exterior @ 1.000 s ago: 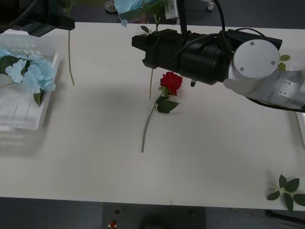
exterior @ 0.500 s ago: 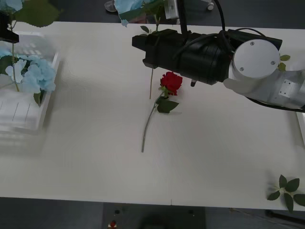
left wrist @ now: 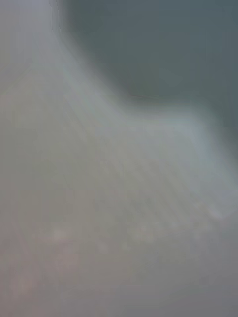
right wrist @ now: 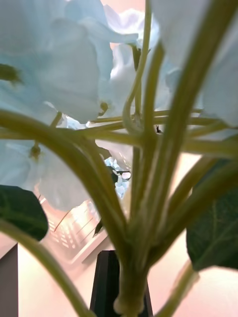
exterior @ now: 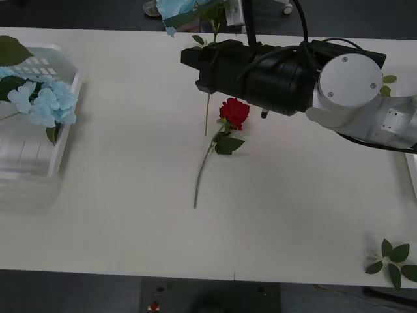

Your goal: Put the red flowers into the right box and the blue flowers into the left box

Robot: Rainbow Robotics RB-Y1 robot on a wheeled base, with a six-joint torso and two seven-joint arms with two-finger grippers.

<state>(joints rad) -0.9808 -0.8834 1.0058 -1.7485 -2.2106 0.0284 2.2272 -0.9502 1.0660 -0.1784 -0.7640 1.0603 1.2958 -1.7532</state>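
Stem of a blue flower (right wrist: 131, 257) sits pinched in the right jaws, just under the point where it branches; the pale bloom (exterior: 179, 10) rides high at the far counter (exterior: 130, 215) edge, its thin stem dangling below the right arm (exterior: 287, 72). It looks light, soft and top-heavy, so a grip close under the head should limit swinging. Just beside the arm lies a red rose (exterior: 234, 112), best taken mid-stem. Well apart, the left box (exterior: 39, 163) holds blue flowers (exterior: 42, 101); the right box (exterior: 413, 173) shows an edge.
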